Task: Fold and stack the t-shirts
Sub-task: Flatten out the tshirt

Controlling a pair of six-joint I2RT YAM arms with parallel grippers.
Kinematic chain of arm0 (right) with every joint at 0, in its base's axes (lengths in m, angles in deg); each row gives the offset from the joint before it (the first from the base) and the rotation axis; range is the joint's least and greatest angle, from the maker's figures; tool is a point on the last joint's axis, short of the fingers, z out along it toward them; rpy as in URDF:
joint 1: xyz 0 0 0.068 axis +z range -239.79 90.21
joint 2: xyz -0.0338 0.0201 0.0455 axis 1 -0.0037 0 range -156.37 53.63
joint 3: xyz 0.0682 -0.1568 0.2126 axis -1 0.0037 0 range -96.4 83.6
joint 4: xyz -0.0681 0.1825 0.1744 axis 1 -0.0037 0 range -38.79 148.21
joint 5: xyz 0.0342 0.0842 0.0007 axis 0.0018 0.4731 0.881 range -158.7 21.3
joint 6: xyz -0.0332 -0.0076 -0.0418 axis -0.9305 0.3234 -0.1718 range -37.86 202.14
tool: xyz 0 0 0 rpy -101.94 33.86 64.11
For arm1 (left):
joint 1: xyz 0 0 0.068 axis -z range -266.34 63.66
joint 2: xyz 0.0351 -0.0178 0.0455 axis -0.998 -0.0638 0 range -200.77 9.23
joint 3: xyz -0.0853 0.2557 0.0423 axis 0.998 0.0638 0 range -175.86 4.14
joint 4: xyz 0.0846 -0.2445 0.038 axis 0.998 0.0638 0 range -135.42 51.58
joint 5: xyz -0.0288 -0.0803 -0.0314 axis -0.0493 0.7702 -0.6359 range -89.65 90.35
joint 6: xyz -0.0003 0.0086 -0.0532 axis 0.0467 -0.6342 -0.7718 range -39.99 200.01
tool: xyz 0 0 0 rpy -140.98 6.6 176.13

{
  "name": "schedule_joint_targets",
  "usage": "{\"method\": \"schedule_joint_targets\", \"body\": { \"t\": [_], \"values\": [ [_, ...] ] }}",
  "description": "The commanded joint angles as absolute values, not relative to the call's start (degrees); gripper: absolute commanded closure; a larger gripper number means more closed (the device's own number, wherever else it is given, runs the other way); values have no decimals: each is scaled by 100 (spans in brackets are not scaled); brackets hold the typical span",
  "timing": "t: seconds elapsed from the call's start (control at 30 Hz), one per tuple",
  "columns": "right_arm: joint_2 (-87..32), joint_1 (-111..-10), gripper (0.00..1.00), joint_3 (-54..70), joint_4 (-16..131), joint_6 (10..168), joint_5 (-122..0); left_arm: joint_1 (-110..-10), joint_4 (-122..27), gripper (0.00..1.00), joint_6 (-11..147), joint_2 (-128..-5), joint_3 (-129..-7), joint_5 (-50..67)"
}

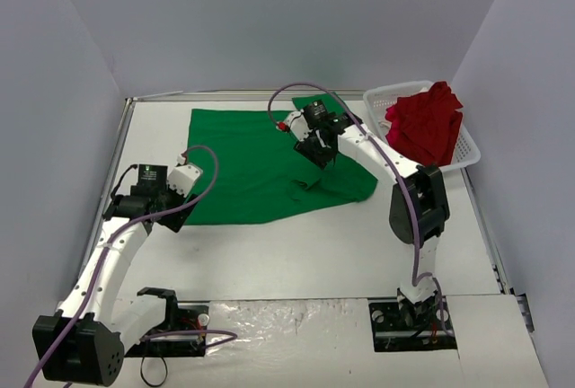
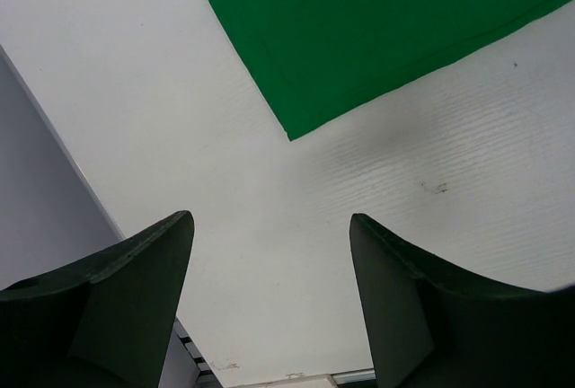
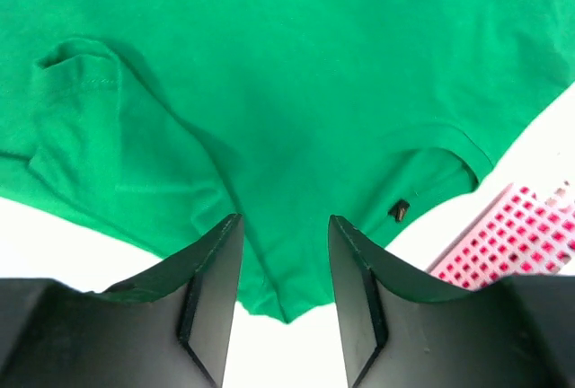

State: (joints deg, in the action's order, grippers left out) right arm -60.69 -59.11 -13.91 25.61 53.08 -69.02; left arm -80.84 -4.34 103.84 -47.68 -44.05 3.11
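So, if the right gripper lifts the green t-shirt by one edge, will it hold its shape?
Probably not: the green t-shirt shows a folded-over sleeve and creases under the right gripper, so a lifted edge would likely drape. Pushed, it would probably bunch, not slide whole: it lies thin and flat.

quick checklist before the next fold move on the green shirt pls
1. Right arm's fingers clear of cloth: ok, apart above the bright green cloth t-shirt, pinching nothing.
2. Left arm's fingers ready: ok, wide apart over bare white table, beside the shirt's near corner.
3. Green shirt lying flat: not ok, its right side is rumpled and folded over.
4. Deep red cloth t-shirt laid out: not ok, crumpled in the white plastic lattice basket.
5. Cloth beneath the right arm: ok, the green shirt is in plain view.
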Motion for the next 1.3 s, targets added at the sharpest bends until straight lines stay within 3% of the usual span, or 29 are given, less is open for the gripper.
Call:
{"method": "schedule_joint_targets", "body": {
  "t": [0.0,0.1,0.27,0.43,0.57,0.83,1.0,1.27],
  "values": [
    [-5537,-5920,62,-992,2621,5454,-6933,-8124,-473,31,10435,-4755,-4429,220],
    [-5299,-5850,71,-526,2621,5401,-6415,-8124,-473,31,10427,-4781,-4429,202],
    [-5289,-5665,100,-148,2586,5357,-6133,-8124,-481,31,10426,-4807,-4429,193],
    [-5500,-5578,100,-270,2393,5313,-5571,-8124,-490,31,10418,-4816,-4421,149],
    [-5763,-5551,87,-481,2262,5313,-5420,-8124,-517,30,10418,-4825,-4394,114],
    [-6431,-5542,85,-868,2015,5261,-5323,-8116,-525,31,10409,-4808,-4376,97],
    [-6748,-5551,65,-1131,2033,5216,-5464,-8124,-543,30,10409,-4843,-4359,96],
    [-7081,-5621,62,-1711,2076,5278,-5780,-8124,-648,30,10426,-4825,-4209,96]
  ]
}}
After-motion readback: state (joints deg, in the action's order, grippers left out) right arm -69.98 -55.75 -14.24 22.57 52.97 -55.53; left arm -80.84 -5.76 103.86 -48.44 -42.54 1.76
